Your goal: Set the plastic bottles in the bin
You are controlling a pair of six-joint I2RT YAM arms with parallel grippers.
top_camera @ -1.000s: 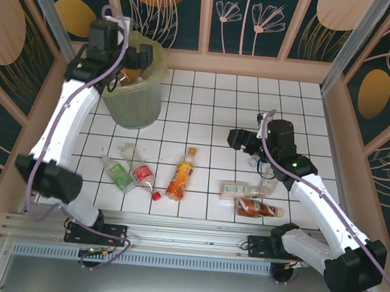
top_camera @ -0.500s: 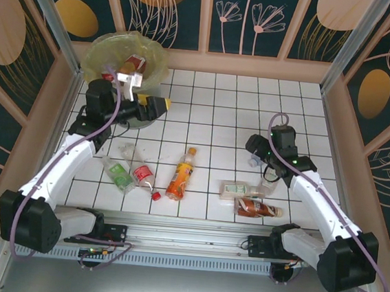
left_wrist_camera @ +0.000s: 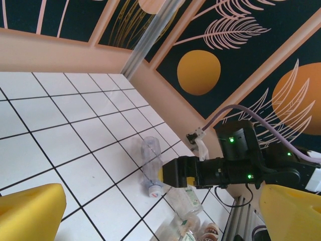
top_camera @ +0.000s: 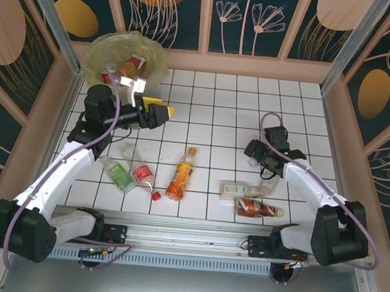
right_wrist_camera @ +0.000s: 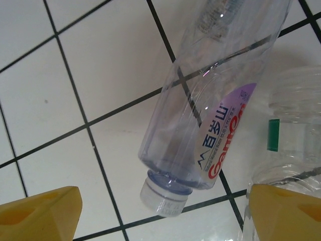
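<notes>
- Tall round pale grey-green bin (top_camera: pixel 158 63) with a yellow-green bag liner is standing at the far left corner of the white tiled bench (top_camera: pixel 213 99). A few red-labelled bottles (top_camera: pixel 130 67) are showing inside it, so part of the job is done.
- Left gripper (top_camera: pixel 160 108) is hanging just beside the bin on the bench side, jaws spread wide and carrying nothing.
- Right gripper (right_wrist_camera: pixel 163 206) is hovering over a clear plastic bottle with a purple-and-white label (right_wrist_camera: pixel 200 115). The yellow fingers are standing well apart either side of it, released and not touching. The bottle is lying flat on the tiles, its pale cap pointing towards the wrist camera.
- Lying on the bench, left to right along the near rows:
  - green-labelled crushed bottle (top_camera: pixel 118 174)
  - red-labelled crushed bottle (top_camera: pixel 144 175)
  - orange drink bottle (top_camera: pixel 180 174)
  - white-labelled bottle (top_camera: pixel 236 188)
  - brown-and-red bottle (top_camera: pixel 255 208)
  - another clear bottle (top_camera: pixel 269 184), touching or nearly touching the purple-labelled one
- Judgement: roughly seven bottles are waiting and none is in a grip. The task looks somewhere around its middle, with the purple-labelled bottle as the likely next pick.
</notes>
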